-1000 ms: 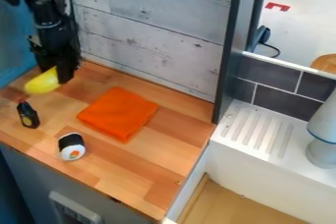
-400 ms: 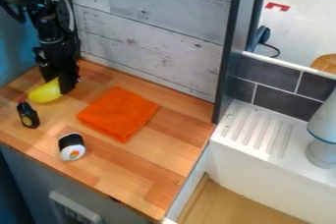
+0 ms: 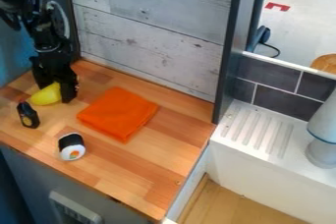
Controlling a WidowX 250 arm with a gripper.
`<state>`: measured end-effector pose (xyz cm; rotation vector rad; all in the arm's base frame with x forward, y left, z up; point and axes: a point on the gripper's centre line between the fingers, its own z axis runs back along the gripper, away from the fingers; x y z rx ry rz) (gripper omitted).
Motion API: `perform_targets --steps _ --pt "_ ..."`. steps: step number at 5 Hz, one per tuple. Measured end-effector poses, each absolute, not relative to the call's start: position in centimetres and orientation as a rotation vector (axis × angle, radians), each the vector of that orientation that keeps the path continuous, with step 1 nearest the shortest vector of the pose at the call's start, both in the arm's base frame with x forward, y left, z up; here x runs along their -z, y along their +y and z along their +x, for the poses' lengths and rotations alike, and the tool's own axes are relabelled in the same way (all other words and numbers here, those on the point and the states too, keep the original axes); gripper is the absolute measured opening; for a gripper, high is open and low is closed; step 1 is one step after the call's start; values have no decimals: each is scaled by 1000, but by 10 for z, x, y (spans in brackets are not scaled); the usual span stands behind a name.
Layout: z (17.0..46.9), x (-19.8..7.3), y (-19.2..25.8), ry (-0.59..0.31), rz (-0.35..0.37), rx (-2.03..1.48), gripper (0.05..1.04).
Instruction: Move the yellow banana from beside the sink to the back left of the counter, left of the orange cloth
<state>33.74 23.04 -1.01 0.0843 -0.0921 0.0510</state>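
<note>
One small dark bottle (image 3: 27, 116) stands on the bench (image 3: 154, 171); just beside it, the jaws of the gripper (image 3: 55, 94) clamp a yellow object (image 3: 46, 95); rightward lie a toy sushi roll (image 3: 71, 147) and a folded orange cloth (image 3: 118, 114).

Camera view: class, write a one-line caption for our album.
The claw holds a yellow object at a wooden counter, near an orange cloth.

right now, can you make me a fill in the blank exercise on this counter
The folded cloth on the wooden counter is ____.
The gripper is at a smooth object coloured ____.
The toy sushi roll has a black band and a mostly ____ end.

Missing words: orange; yellow; white
</note>
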Motion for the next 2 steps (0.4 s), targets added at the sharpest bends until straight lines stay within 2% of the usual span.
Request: perform_targets --steps 1,2 --pt "338 -23 224 -152 84 -48 1005" --pt "319 -78 205 -195 63 -61 1003"
